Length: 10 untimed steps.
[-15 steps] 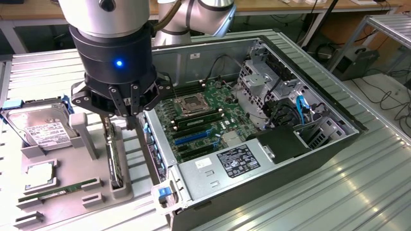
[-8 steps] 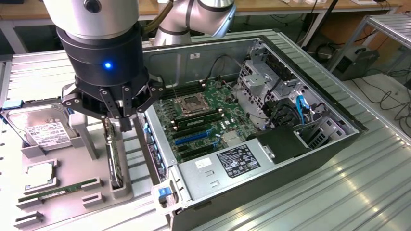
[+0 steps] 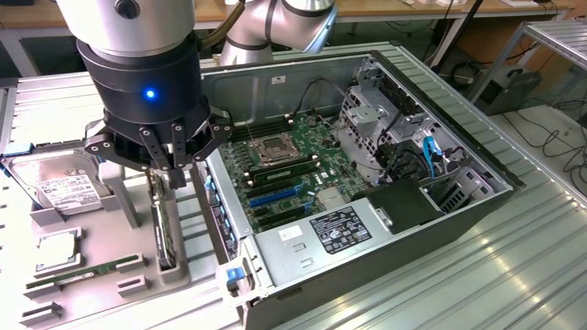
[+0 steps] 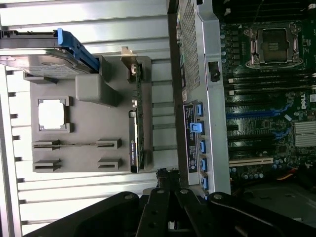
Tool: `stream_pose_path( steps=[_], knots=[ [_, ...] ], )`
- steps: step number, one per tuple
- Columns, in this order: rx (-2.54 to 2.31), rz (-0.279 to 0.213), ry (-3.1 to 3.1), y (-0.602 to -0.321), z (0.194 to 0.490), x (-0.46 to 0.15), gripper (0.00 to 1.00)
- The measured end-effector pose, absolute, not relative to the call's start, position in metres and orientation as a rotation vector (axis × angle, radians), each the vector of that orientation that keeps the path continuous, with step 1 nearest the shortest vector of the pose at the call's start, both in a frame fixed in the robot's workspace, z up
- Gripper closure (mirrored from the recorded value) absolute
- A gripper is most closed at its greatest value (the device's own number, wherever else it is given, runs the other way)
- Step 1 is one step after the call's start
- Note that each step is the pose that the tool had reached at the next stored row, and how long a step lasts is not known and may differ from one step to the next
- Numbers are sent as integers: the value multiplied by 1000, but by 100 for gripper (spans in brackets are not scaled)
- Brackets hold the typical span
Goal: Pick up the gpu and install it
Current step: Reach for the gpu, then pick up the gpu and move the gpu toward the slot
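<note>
The gpu (image 3: 163, 230) is a thin dark card standing on edge in a slot of the grey parts holder (image 3: 101, 227), just outside the open computer case. The wrist view shows the gpu (image 4: 135, 129) edge-on, with its silver bracket end near the hard drive. My gripper (image 3: 174, 177) hangs over the card's far end, a little toward the case wall, fingers shut with nothing between them. In the wrist view the gripper (image 4: 167, 174) sits clear of the card, over the gap between holder and case.
The holder also carries a silver hard drive (image 3: 57, 184), a CPU (image 3: 59, 248) and a green RAM stick (image 3: 84, 273). The open computer case (image 3: 431, 227) lies on the exterior view's right, its motherboard (image 3: 291, 172) and blue slots (image 3: 275, 196) exposed.
</note>
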State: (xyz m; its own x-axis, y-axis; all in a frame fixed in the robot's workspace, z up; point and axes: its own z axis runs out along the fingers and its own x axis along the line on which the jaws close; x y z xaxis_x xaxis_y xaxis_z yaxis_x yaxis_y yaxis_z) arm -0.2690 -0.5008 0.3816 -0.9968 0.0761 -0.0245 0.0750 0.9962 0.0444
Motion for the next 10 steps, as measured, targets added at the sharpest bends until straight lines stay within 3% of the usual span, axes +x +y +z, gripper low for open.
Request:
stream_pose_path(
  steps=[8,10],
  knots=[
    [118,68,3113,-501,382,-269,89],
    [118,68,3112,-501,382,-269,76]
  ],
)
